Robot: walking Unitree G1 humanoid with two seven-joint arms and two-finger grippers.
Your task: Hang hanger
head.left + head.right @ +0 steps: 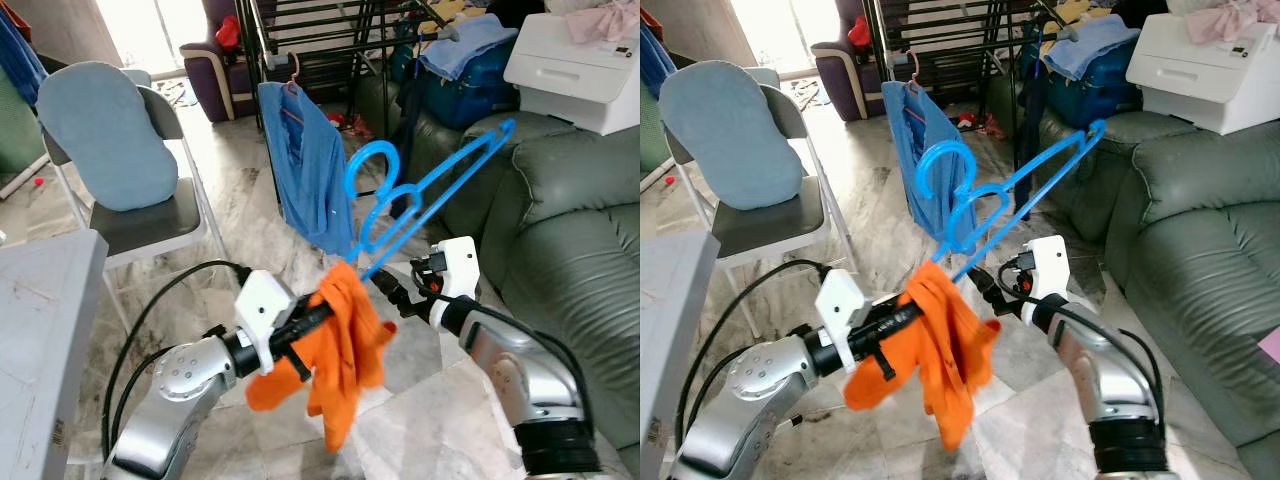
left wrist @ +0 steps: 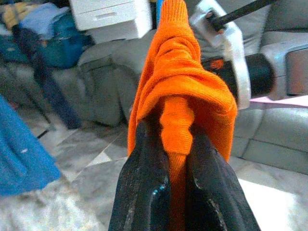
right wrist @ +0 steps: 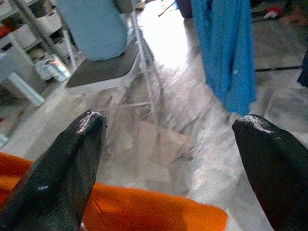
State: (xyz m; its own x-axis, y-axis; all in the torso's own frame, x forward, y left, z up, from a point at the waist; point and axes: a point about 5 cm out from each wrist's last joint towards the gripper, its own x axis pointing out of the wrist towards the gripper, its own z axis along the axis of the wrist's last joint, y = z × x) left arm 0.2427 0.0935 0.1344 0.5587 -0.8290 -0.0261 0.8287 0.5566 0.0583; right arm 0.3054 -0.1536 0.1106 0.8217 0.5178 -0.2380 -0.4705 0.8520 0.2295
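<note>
A blue plastic hanger [image 1: 430, 190] slants up to the right, its hook [image 1: 372, 165] uppermost and its lower end tucked into an orange garment [image 1: 345, 345]. My left gripper [image 1: 312, 316] is shut on a bunched fold of that garment [image 2: 180, 91], which droops below the fingers [image 2: 144, 178]. My right gripper [image 1: 392, 290] sits just right of the garment, under the hanger's lower arm. Its fingers [image 3: 72, 159] stand wide apart and open, with orange cloth [image 3: 144, 209] beneath them and nothing between them.
A dark drying rack [image 1: 330, 40] stands at the back, a blue shirt [image 1: 305, 170] hanging from it. A folding chair [image 1: 150, 225] with a pale blue cushion is at left, and a grey table corner [image 1: 40, 300] nearer. A green sofa [image 1: 570, 230] and white printer [image 1: 580, 70] are at right.
</note>
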